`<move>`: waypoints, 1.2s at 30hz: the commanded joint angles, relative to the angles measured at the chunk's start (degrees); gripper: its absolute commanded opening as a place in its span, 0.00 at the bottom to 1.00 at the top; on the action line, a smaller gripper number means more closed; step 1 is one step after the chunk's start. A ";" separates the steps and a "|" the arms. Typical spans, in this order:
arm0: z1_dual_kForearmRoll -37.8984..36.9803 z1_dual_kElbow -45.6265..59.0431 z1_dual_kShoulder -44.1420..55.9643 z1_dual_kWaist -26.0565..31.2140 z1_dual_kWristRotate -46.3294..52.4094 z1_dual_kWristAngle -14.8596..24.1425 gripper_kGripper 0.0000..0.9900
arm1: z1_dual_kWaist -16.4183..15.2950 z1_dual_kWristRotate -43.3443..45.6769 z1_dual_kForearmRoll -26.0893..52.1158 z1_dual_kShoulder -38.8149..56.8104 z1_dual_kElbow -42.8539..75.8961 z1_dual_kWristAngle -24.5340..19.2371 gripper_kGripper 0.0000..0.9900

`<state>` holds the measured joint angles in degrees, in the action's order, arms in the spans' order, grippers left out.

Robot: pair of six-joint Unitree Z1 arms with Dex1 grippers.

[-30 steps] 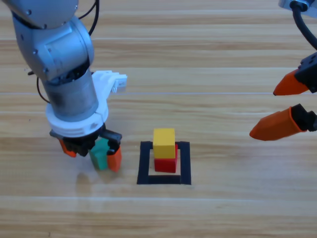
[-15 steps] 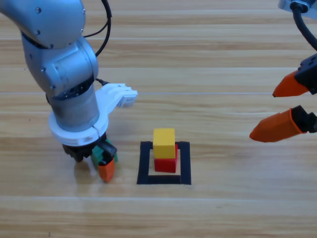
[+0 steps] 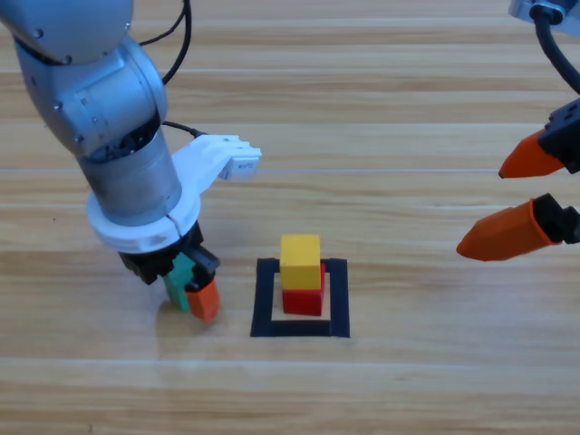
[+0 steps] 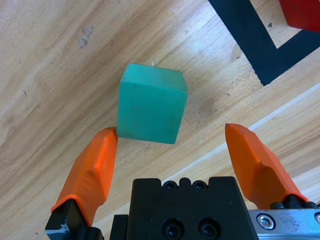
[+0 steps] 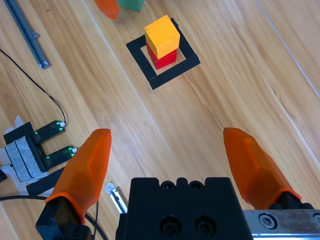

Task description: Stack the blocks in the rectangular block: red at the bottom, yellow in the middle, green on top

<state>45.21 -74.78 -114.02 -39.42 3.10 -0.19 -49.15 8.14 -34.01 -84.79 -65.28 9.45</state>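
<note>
The yellow cube (image 3: 300, 260) sits on the red cube (image 3: 304, 300) inside the black tape rectangle (image 3: 264, 299); the right wrist view shows the same yellow (image 5: 161, 35) on red (image 5: 162, 59) stack. The green cube (image 3: 180, 275) rests on the wood left of the rectangle. My left gripper (image 3: 183, 286) hangs over it, open. In the left wrist view the green cube (image 4: 151, 103) lies between the jaws, one fingertip (image 4: 106, 141) touching its corner, the other apart. My right gripper (image 3: 482, 208) waits open at the right edge, holding nothing.
The right wrist view shows a metal bar (image 5: 25, 35), a small black-and-grey device with green lights (image 5: 35, 147) and cables off to one side. A corner of the tape outline (image 4: 250, 40) and the red cube (image 4: 302, 12) lie beyond the left jaws.
The left wrist has turned around the green cube, so only one orange finger now shows beside it. The stack and the right arm have not moved.
</note>
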 commanded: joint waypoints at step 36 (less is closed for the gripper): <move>-5.92 1.22 -6.13 3.21 -4.24 1.51 0.88 | 1.33 0.65 -0.10 -2.75 1.91 0.75 1.00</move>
<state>40.06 -74.44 -117.15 -37.52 -0.58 0.74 -49.14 8.28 -34.01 -84.79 -65.27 9.59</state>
